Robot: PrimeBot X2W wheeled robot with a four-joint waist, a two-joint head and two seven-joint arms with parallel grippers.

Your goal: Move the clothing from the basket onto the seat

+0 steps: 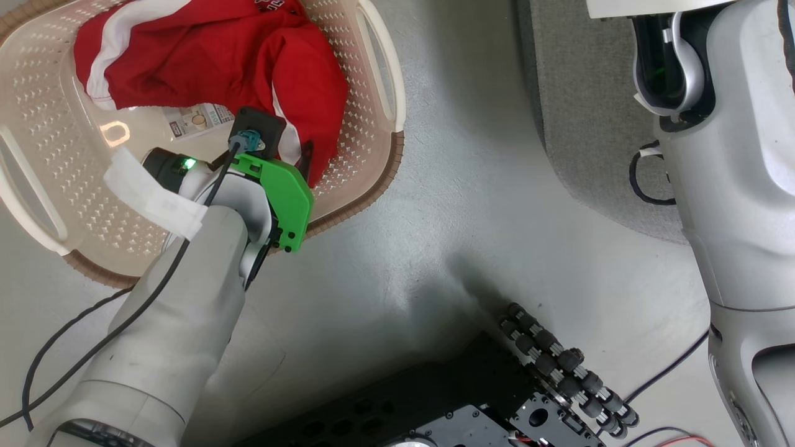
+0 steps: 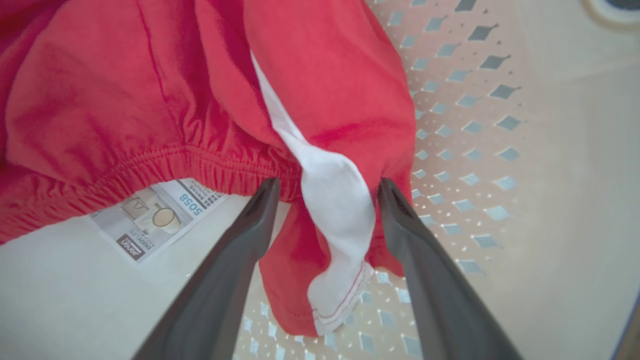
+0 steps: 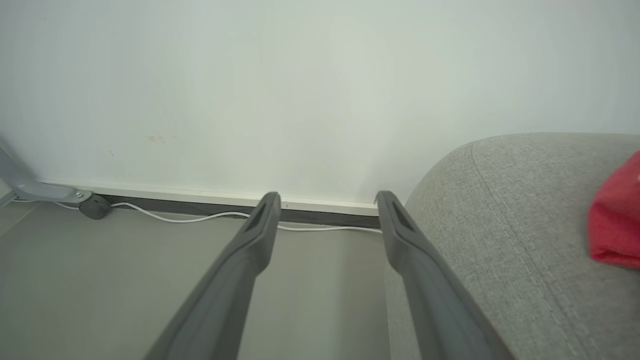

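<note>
Clothing (image 2: 150,100), red with a white stripe, lies bunched right at the tips of my left claw (image 2: 328,185). The claw stands wide and released: one dark finger (image 2: 240,250) is on each side of a hanging fold of the white stripe (image 2: 335,200), and I cannot tell whether either tip touches the cloth. Just beyond my left finger the gathered elastic hem of the red fabric runs off to the left, and under it a printed label sticker (image 2: 155,220) lies flat on the bottom of the basket (image 2: 475,100). To the right of my right finger the basket's perforated cream wall rises, bare of cloth. From my head, the red heap fills the far part of the basket ahead of that wrist, and the basket stands on the grey floor (image 1: 466,217). My right claw (image 3: 327,197) is released too, holding nothing, its fingers spread and pointing at a pale wall (image 3: 300,75) above the floor, where a white cable (image 3: 200,217) runs along the skirting. Just to the right of that claw is the rounded grey seat (image 3: 500,225), with a piece of red cloth (image 3: 617,220) lying on it at the far right.
</note>
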